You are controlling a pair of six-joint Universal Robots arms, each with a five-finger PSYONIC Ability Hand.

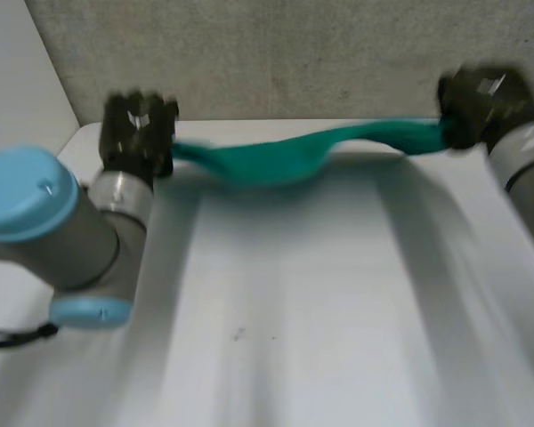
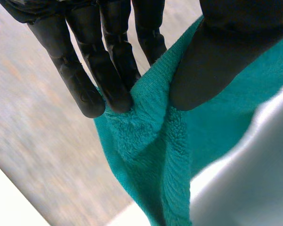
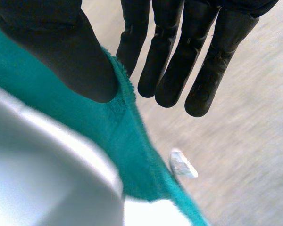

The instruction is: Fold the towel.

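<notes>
Well, the white bench (image 1: pixel 294 311) takes up most of the space in front of the robot, with grey speckled wall (image 1: pixel 294 53) beyond its far edge. The left arm (image 1: pixel 44 222), grey with light-blue caps, reaches forward along its own side of the bench, and the right arm (image 1: pixel 525 169) comes in on the other side. Between them a teal towel (image 1: pixel 285 160) is strung out as a long narrow band along the far edge of the bench, sagging in the middle; I cannot tell whether the sag touches the surface.

The left robot hand (image 1: pixel 138 133) has one end of the towel, and the right robot hand (image 1: pixel 481 98) has the other end, a little higher. On the left, the thumb (image 2: pixel 217 61) presses a bunched fold of terry cloth against the straight fingers (image 2: pixel 108 75), a firm pinch at the towel's edge. On the right, the thumb (image 3: pixel 66 52) lies on the cloth and nips its frayed edge against the nearest of the fingers (image 3: pixel 132 42); the others stand straight, clear of the towel.
</notes>
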